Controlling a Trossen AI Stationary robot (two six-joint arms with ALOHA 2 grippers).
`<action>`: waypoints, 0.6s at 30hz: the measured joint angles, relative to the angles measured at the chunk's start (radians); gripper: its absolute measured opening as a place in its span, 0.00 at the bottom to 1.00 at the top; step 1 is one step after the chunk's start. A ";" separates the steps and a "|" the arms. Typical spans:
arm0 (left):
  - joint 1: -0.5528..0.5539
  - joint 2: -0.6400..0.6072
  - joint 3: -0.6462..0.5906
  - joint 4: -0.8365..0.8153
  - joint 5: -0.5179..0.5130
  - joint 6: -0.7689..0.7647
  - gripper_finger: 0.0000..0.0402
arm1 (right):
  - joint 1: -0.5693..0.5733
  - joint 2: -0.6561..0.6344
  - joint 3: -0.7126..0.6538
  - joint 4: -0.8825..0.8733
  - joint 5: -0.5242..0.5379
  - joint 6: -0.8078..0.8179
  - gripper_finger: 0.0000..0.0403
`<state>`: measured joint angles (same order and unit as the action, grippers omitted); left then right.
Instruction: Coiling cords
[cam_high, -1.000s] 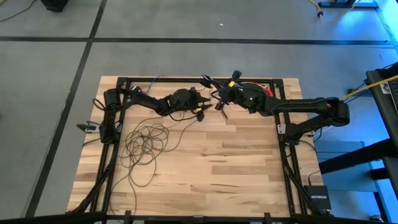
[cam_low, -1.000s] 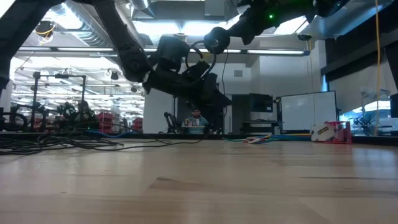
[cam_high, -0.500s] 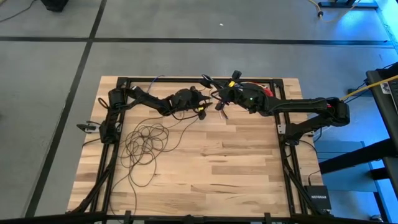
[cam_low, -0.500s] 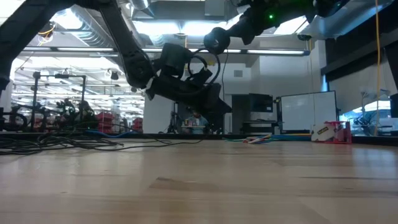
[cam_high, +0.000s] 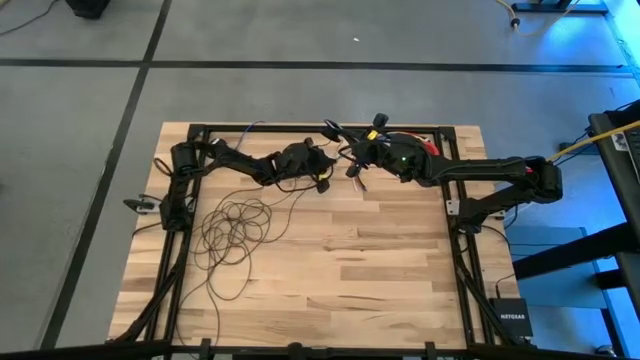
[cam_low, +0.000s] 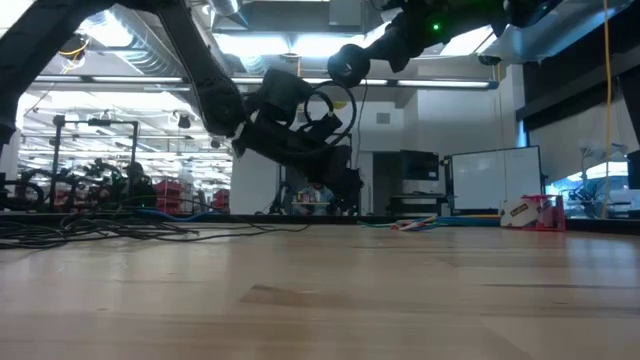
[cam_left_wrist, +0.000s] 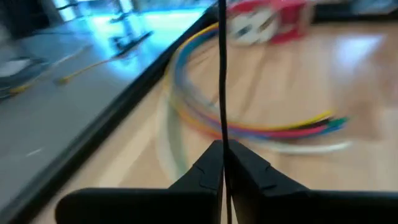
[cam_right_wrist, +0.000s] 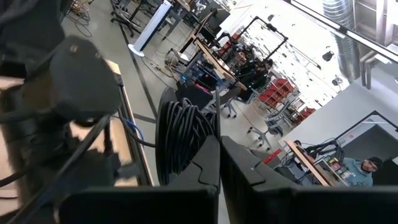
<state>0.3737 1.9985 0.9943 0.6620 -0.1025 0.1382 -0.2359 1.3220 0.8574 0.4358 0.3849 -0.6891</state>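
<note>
Now both end effectors grip the thin dark brown-black cord above the wooden surface's (cam_high: 380, 260) far edge.
The left end effector (cam_left_wrist: 222, 163) pinches one strand; the right end effector (cam_right_wrist: 219, 155) clamps a tight coil. I judge pulling could snag the loose tangled loops (cam_high: 235, 228) lying near the left side, or slip the strand free.

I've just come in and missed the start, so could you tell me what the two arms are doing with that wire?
Both arms are raised over the far middle of the table, coiling a long thin dark cord. The right gripper is shut on a coiled bundle of cord. The left gripper is shut on a single strand of cord running up from it. Much of the wire lies in a loose tangle of loops on the table's left side.
</note>
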 joint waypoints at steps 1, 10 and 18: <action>0.003 -0.023 0.000 -0.042 -0.049 0.010 0.04 | 0.000 0.000 0.000 0.000 -0.001 0.000 0.02; 0.095 -0.220 -0.001 -0.194 -0.119 0.108 0.01 | 0.001 0.000 0.000 -0.012 -0.037 0.006 0.02; 0.208 -0.376 0.000 -0.325 -0.108 0.097 0.01 | 0.001 0.000 0.000 0.001 -0.089 0.015 0.02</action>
<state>0.5819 1.6229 0.9939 0.3368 -0.2103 0.2354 -0.2352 1.3216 0.8573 0.4365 0.2958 -0.6737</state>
